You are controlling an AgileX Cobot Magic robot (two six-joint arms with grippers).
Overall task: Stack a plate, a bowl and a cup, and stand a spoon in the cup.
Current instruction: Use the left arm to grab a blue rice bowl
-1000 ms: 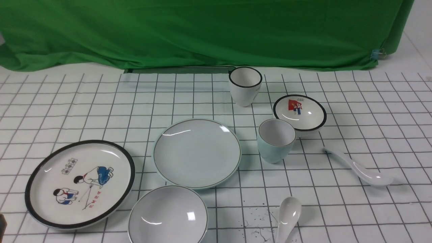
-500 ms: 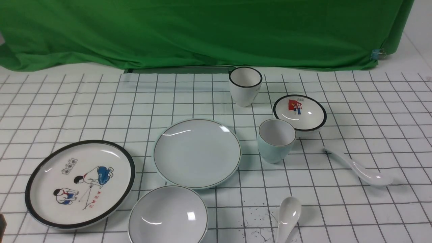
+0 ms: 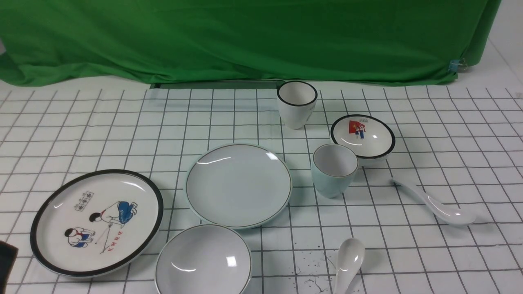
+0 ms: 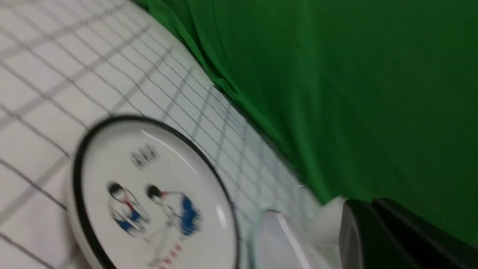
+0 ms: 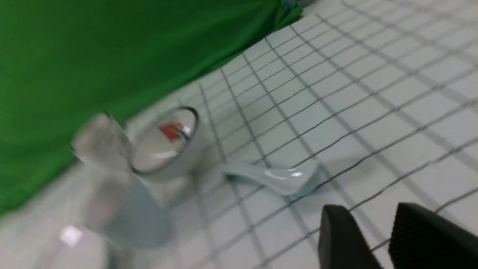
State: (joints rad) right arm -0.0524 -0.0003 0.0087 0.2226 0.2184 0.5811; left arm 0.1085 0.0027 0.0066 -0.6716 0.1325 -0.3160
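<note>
In the front view the plain pale blue-green plate lies at mid-table. The plain grey-blue bowl sits just in front of it at the near edge. The pale blue-green cup stands upright to the plate's right. One white spoon lies right of the cup, and a second spoon lies at the near edge. My left gripper shows as a dark piece at the lower left edge. Its fingers are blurred. My right gripper is open and empty over the table, near the spoon and the cup.
A white black-rimmed plate with cartoon children lies at the near left, beside my left gripper, and it also shows in the left wrist view. A white black-rimmed cup and a small pictured bowl stand behind the cup. A green cloth hangs at the back.
The dark piece of my left gripper has come further into the front view at the lower left edge. The dishes and spoons have not moved.
</note>
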